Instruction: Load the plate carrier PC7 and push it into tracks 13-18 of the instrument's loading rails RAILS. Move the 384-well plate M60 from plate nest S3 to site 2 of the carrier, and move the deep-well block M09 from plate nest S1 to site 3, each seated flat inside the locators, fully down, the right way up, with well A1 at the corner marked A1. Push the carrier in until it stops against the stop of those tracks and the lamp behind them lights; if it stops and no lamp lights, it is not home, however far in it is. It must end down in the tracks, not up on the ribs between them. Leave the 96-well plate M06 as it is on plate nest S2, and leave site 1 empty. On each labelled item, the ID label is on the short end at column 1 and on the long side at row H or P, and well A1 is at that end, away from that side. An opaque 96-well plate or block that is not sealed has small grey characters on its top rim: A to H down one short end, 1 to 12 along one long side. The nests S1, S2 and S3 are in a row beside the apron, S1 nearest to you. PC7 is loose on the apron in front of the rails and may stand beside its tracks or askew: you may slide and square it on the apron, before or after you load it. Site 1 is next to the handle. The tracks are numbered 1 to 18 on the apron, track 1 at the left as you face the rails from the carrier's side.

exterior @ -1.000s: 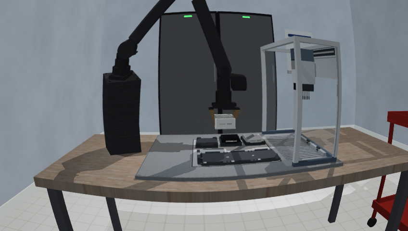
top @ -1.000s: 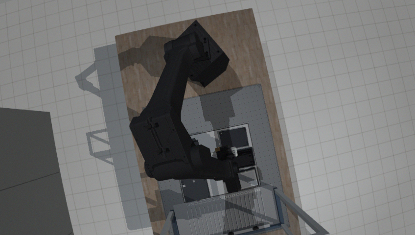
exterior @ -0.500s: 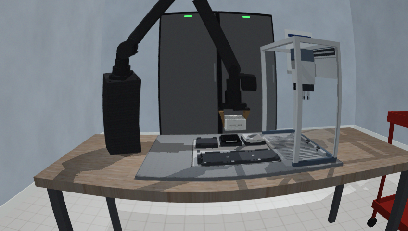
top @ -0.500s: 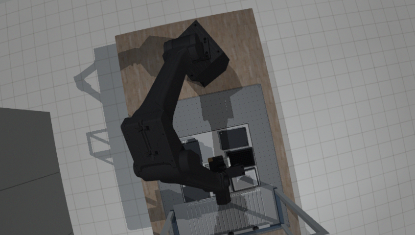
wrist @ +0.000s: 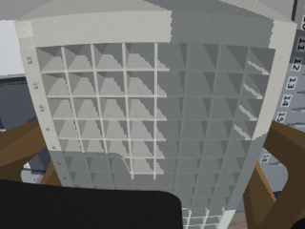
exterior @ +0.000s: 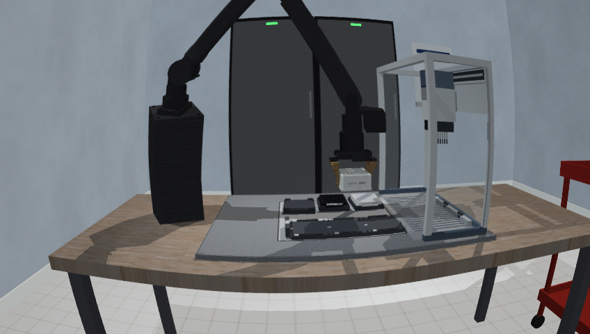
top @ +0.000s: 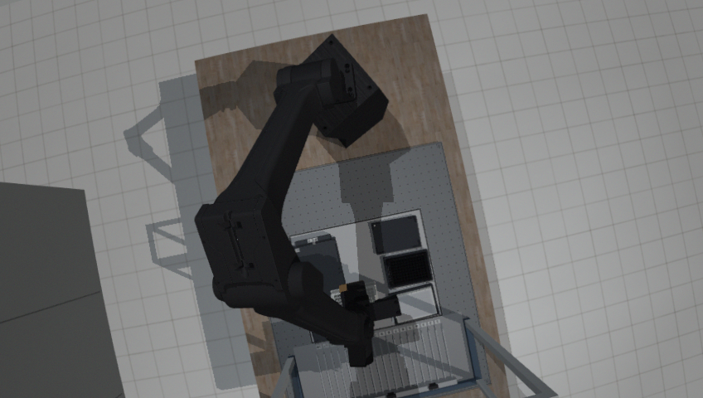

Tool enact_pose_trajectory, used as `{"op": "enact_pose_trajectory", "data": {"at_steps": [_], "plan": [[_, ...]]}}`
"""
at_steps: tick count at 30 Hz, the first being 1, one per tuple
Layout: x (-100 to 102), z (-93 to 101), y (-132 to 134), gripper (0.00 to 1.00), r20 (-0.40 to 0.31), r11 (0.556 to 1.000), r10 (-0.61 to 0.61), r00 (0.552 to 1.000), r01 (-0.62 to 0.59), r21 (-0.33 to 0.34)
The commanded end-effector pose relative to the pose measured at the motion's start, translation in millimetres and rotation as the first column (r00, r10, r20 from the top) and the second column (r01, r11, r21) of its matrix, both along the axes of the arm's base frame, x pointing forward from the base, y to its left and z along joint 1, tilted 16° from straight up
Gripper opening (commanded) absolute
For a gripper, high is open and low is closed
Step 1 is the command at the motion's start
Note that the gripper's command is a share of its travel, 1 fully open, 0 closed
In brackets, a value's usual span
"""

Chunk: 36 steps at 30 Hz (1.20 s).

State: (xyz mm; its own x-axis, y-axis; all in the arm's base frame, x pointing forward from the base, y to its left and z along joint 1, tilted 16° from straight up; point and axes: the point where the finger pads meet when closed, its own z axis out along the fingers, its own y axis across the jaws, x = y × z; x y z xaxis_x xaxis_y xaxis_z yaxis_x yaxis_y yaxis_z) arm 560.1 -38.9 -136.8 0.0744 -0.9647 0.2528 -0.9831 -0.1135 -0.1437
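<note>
My gripper (exterior: 353, 165) is shut on the white deep-well block M09 (exterior: 354, 178) and holds it well above the deck, near the rail end of the carrier. The wrist view looks down into the block's square wells (wrist: 155, 121), with a brown finger on each long side. The dark carrier PC7 (exterior: 345, 227) lies on the apron in front of the rails; in the overhead view the arm hides much of it (top: 317, 256). Nest S1 (exterior: 298, 204) stands empty. The black plate M06 (exterior: 333, 201) sits on S2. The pale 384-well plate M60 (exterior: 364, 200) sits on S3.
The loading rails (exterior: 430, 211) lie under a white frame (exterior: 434, 145) with a pipetting head at the right. The arm's black pedestal (exterior: 175, 163) stands at the left of the table. Two dark cabinets stand behind and a red cart (exterior: 573, 248) at the far right.
</note>
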Motion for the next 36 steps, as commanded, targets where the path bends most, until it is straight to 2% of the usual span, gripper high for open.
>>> {"op": "enact_pose_trajectory", "data": {"at_steps": [1,30,34,36], "plan": [[13.5,2.9,-10.8,0.00,-0.004,1.000,0.009,1.000,-0.009,0.003],[91.9,36.7,-83.7,0.00,0.005,1.000,0.009,1.000,-0.009,-0.001],[95.7,38.5,-87.7,0.00,0.005,1.000,0.009,1.000,-0.009,-0.001],[79.0,29.2,-81.0,0.00,-0.027,1.000,0.016,1.000,-0.016,0.003]]}}
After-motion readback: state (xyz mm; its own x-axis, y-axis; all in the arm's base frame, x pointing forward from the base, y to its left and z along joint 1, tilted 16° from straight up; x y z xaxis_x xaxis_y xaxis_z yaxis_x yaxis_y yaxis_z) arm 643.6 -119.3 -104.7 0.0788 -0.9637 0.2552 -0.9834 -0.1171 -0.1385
